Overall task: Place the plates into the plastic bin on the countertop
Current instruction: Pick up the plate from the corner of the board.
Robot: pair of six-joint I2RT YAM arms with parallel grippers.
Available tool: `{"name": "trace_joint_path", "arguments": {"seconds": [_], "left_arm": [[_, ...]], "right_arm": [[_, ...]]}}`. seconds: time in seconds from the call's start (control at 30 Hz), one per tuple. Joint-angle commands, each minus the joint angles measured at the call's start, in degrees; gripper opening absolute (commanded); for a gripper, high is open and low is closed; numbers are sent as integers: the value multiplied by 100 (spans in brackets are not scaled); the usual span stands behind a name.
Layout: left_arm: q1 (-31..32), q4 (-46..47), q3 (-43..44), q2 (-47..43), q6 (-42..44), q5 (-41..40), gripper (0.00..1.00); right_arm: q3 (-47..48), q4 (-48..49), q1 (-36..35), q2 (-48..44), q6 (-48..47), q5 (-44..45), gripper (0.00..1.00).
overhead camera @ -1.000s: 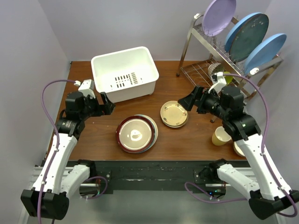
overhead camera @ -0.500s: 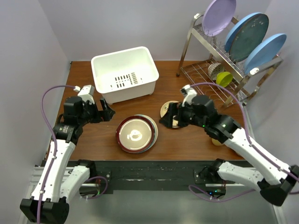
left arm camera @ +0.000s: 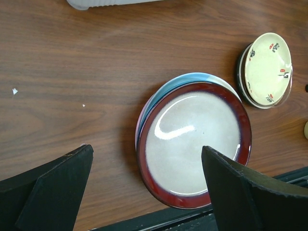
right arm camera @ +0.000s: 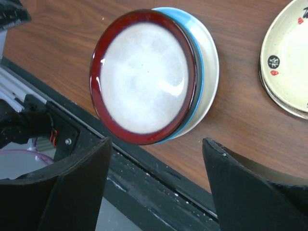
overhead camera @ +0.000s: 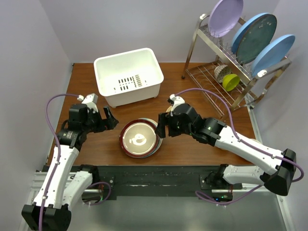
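Note:
A stack of plates (overhead camera: 139,139) lies on the countertop (overhead camera: 96,144) near its front edge. The maroon-rimmed cream plate (left arm camera: 195,144) is on top, with a pale blue plate (left arm camera: 192,79) under it. In the right wrist view the maroon-rimmed plate (right arm camera: 144,77) and pale blue plate (right arm camera: 199,72) sit on a paler plate (right arm camera: 211,91). The plate with red-green motifs (left arm camera: 268,67) lies right of the stack on another plate; my right arm mostly hides it from above. The white plastic bin (overhead camera: 127,76) stands behind. My left gripper (overhead camera: 109,119) is open left of the stack. My right gripper (overhead camera: 161,129) is open at its right edge.
A chrome wire rack (overhead camera: 211,72) at the back right holds large upright lilac and blue plates (overhead camera: 255,33) and a yellow-green cup (overhead camera: 231,81). The table's black front rail (right arm camera: 159,192) runs just below the stack. The left wall is close to my left arm.
My right arm has swung left from over the small motif plate to the right edge of the stack. My left gripper has shifted slightly down towards the stack.

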State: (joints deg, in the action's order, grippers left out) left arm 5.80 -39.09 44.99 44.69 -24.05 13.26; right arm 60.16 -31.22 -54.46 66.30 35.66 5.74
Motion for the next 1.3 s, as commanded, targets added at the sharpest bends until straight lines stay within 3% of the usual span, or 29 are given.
{"name": "trace_joint_path", "arguments": {"seconds": [0.0,0.27,0.4,0.43,0.57,0.77,1.27], "left_arm": [[26,33,-140,-162,-187,107,100],[26,7,-263,-197,-337,194,100],[35,86,-342,-232,-433,335,100],[26,86,-368,-232,-434,362,100],[26,77,-377,-311,-460,371,99],[26,51,-395,-382,-460,388,99],[35,200,-491,-417,-636,617,99]], "right_arm": [[-101,414,-21,14,187,253,77],[-707,1241,-12,225,609,-125,70],[-751,1355,-21,427,688,-266,64],[-769,1373,-21,497,705,-292,58],[-883,1470,-21,629,802,-398,57],[-998,1558,-21,814,934,-451,47],[-1156,1681,-21,1297,1083,-442,41]]}}
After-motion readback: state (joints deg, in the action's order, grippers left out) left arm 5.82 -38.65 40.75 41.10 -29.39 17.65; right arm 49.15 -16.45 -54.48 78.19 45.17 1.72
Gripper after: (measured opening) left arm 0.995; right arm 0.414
